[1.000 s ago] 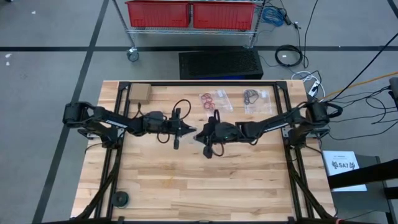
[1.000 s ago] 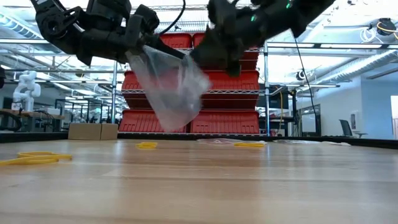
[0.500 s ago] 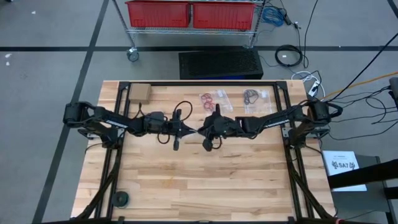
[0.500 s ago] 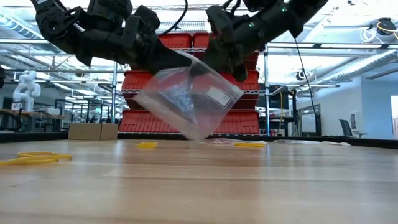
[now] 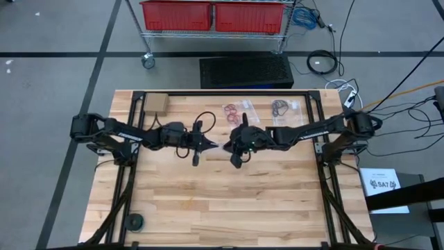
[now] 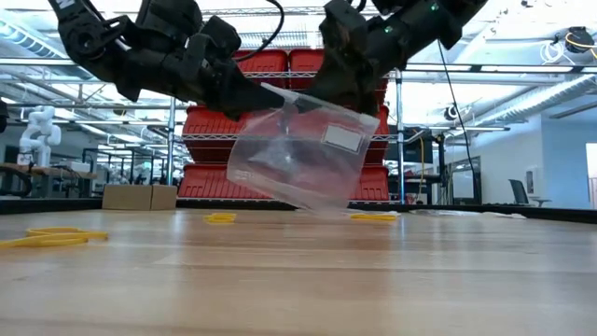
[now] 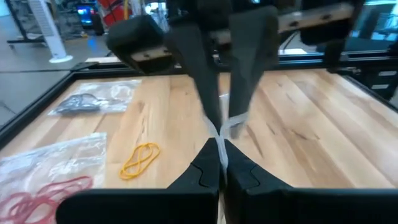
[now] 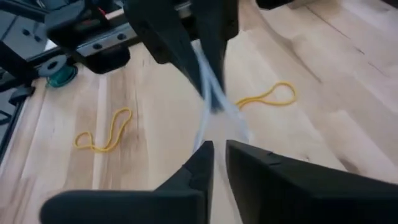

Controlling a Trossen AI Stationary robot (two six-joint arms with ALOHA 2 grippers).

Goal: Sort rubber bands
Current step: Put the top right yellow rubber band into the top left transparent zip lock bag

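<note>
A clear plastic bag (image 6: 303, 149) with a white label hangs in the air over the table's middle, between my two grippers. My left gripper (image 5: 212, 144) is shut on it. My right gripper (image 8: 219, 152) faces it closely, fingers a narrow gap apart, with the bag's edge (image 8: 208, 93) running down to one fingertip. Yellow rubber bands lie loose on the wood (image 7: 140, 159) (image 8: 102, 130) (image 8: 267, 95). A bag of red bands (image 5: 236, 112) and a bag of dark bands (image 5: 283, 107) lie flat near the far edge. My left gripper pinches the clear bag's upper edge (image 7: 219, 140) between its two fingertips, coming nearly level from the table's left. The bag hangs below and beyond the fingers, tilted and spread, clear of the table. My right gripper has the bag's edge at one fingertip (image 8: 202, 146); I cannot tell whether it touches.
A small cardboard box (image 5: 156, 104) sits at the far left corner and a black round object (image 5: 134, 222) at the near left. The black frame rails (image 5: 129, 173) run along the table's sides. Bare wood lies in front of both grippers toward the near edge.
The right gripper has gone a little toward the table's far edge and rolled, staying close to the left gripper. The bag, which hung crumpled below the left gripper, has spread out wide between the two grippers and turned its white label into view.
</note>
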